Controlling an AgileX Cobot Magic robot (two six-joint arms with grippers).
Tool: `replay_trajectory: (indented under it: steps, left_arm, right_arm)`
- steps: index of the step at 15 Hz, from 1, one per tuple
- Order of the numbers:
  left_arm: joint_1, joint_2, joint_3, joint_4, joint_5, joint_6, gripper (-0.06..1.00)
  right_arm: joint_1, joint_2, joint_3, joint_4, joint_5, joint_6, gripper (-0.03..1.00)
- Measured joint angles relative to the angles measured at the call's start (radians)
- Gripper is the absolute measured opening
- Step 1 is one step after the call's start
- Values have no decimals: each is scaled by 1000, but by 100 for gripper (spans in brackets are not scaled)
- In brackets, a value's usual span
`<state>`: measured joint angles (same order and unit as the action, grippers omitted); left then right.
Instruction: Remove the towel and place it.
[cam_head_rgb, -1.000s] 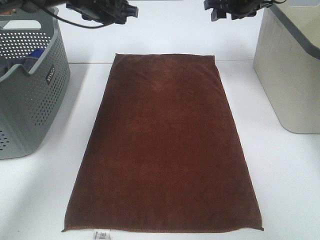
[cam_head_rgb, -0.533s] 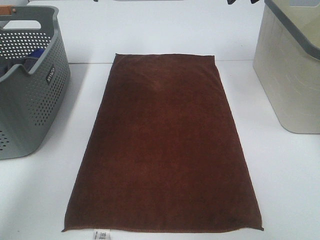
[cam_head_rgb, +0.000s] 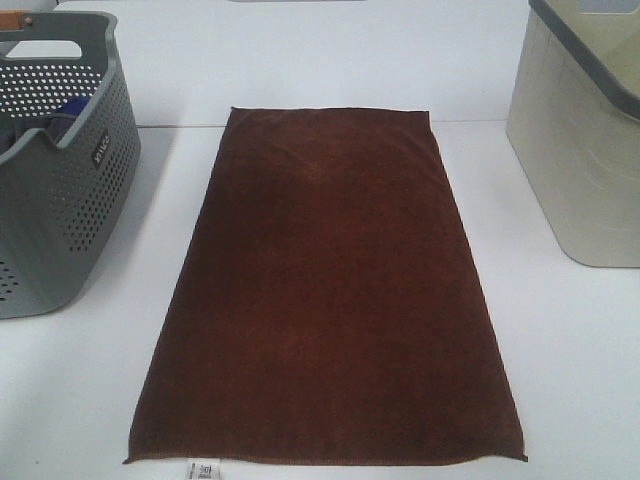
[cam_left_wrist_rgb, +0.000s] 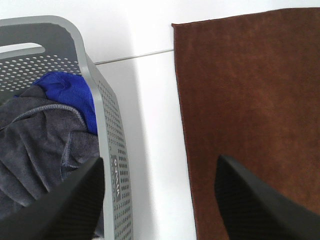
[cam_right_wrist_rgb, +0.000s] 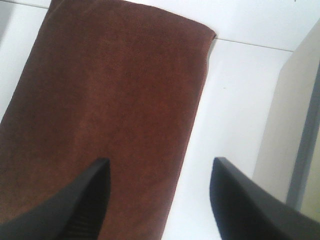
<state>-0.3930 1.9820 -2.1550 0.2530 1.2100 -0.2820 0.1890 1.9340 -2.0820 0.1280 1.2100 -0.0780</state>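
The towel (cam_head_rgb: 325, 290), a large reddish-brown rectangular cloth, lies spread flat on the white table (cam_head_rgb: 570, 360) between a perforated grey plastic basket (cam_head_rgb: 60, 180) and a beige bin (cam_head_rgb: 585, 150). Both the left gripper (cam_left_wrist_rgb: 157, 200) and right gripper (cam_right_wrist_rgb: 157, 197) hang above it with jaws spread and empty, likely because the towel looks already placed.

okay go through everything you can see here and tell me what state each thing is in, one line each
Towel: spread flat on the table, unheld.
Grey basket: upright, holding grey and blue cloth.
Beige bin: upright; contents not visible.
Left gripper: open, empty, above the gap between basket and towel.
Right gripper: open, empty, above the towel's edge.
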Motion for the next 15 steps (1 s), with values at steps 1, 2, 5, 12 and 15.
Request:
replay_trajectory:
  steps: [1, 2, 5, 12, 15]
  left_arm:
    - [-8, -81, 73, -4, 0, 14, 62]
    - [-8, -144, 143, -5, 0, 17, 62]
    - [-8, -371, 436, -4, 0, 19, 62]
    - [-8, -876, 1134, -31, 5, -26, 62]
    - [-8, -1115, 1358, -31, 7, -50, 62]
  right_arm:
    - [0, -72, 82, 0, 0, 3, 57]
    - [0, -125, 151, 0, 0, 3, 57]
    - [0, -316, 432, 1, 4, 3, 57]
    - [0, -682, 1046, 1, 8, -7, 57]
    - [0, -811, 1249, 1, 3, -7, 57]
